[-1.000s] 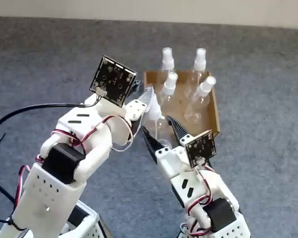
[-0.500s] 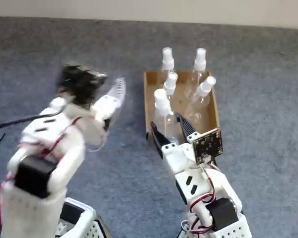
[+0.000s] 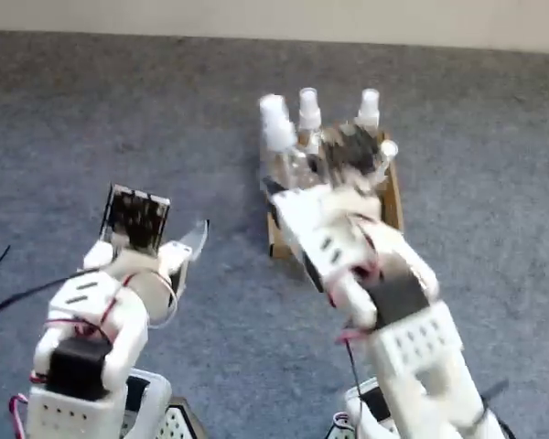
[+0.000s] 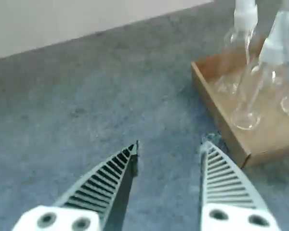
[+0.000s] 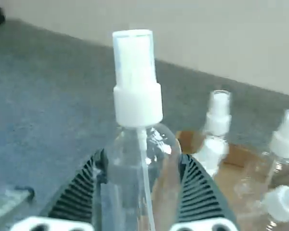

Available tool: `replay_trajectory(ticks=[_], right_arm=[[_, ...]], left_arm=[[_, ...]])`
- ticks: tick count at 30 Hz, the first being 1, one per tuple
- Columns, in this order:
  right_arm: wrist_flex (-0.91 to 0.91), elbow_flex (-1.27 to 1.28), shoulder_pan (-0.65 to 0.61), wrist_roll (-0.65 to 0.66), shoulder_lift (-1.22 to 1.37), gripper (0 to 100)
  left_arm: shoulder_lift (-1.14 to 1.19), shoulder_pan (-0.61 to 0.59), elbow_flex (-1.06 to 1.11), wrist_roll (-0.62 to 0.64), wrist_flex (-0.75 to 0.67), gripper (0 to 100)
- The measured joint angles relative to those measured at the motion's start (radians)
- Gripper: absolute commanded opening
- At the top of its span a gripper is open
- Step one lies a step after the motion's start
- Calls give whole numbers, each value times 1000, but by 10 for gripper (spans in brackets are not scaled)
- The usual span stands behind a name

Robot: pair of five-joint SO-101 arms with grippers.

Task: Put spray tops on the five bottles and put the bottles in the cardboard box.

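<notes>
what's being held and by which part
Right gripper: clear plastic bottle with white spray top, held by its upper body below the cap. Left gripper: open, empty.

The table [image 3: 476,82] was grey and fuzzy on top, like a carpet. It filled most of the high view, from the left edge to the right edge. A plain, pale wall [image 3: 256,16] ran along the top of that view. The wall met the grey table in a straight line. The light was soft and even.
</notes>
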Motion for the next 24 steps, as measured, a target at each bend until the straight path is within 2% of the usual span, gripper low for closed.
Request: replay_trajectory(ticks=[5, 10, 14, 17, 24], right_arm=[[129, -284, -112, 0, 279, 11], [226, -493, -167, 0, 439, 16], [269, -585, -212, -48, 483, 51], [296, -608, -242, -71, 485, 5], [396, -620, -250, -75, 465, 4]], left_arm=[[-183, 55, 115, 0, -11, 231], [-316, 106, 170, 0, -11, 238], [-350, 110, 187, 0, -31, 238], [-354, 112, 221, 0, -84, 238], [-356, 115, 296, 0, -184, 238]])
